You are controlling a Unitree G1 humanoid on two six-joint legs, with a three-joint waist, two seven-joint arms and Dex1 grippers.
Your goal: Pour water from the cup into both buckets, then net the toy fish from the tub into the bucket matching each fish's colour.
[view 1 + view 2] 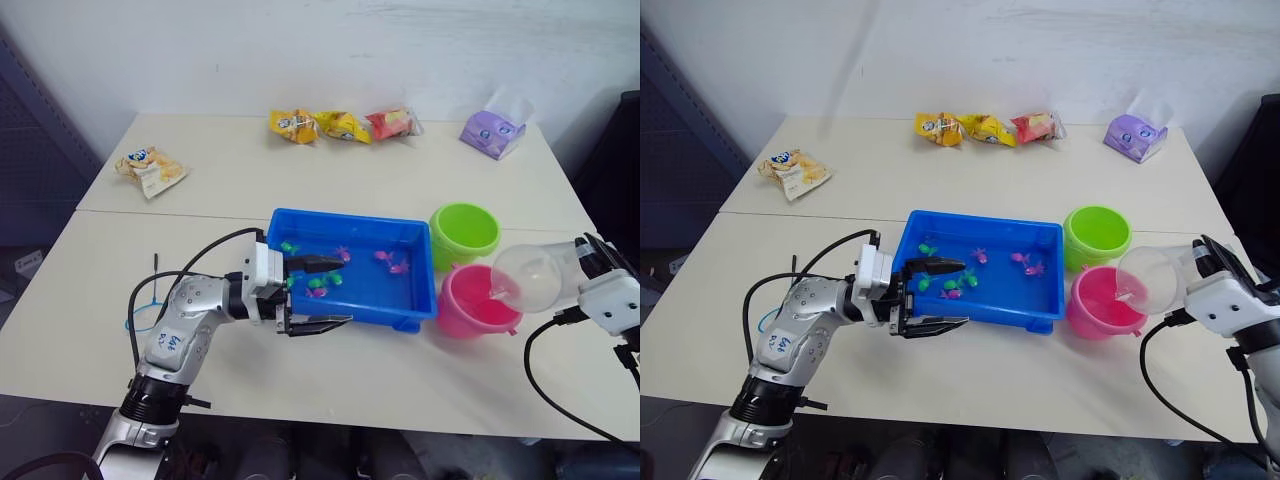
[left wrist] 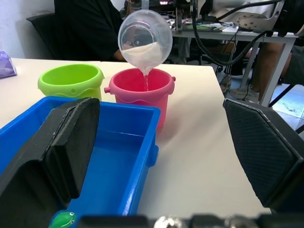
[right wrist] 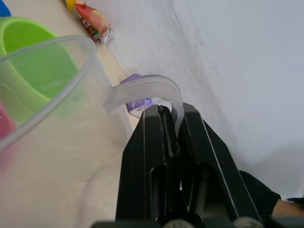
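net (image 1: pixel 143 297): lying flat on the table well off the tub's left side, untouched, fishing not started yet imo

left gripper (image 1: pixel 318 293): jaws spread wide, parked at the tub's left end, top finger poking over the rim, nothing in it. if i swing it now i'd bump the tub and slosh

tub (image 1: pixel 400 234): blue, mid-table, green and pink toy fish (image 1: pixel 325 282) floating inside

green bucket (image 1: pixel 464 232): just right of the tub, not being poured into right now

pink bucket (image 1: pixel 472 302): touching the green one, at the tub's right front corner, taking the stream

cup (image 2: pixel 145 36): tipped over the pink bucket, water running. tilt more and it overshoots onto the table

right gripper (image 3: pixel 170 124): clamped tight on the cup's thin handle, could twist or slip
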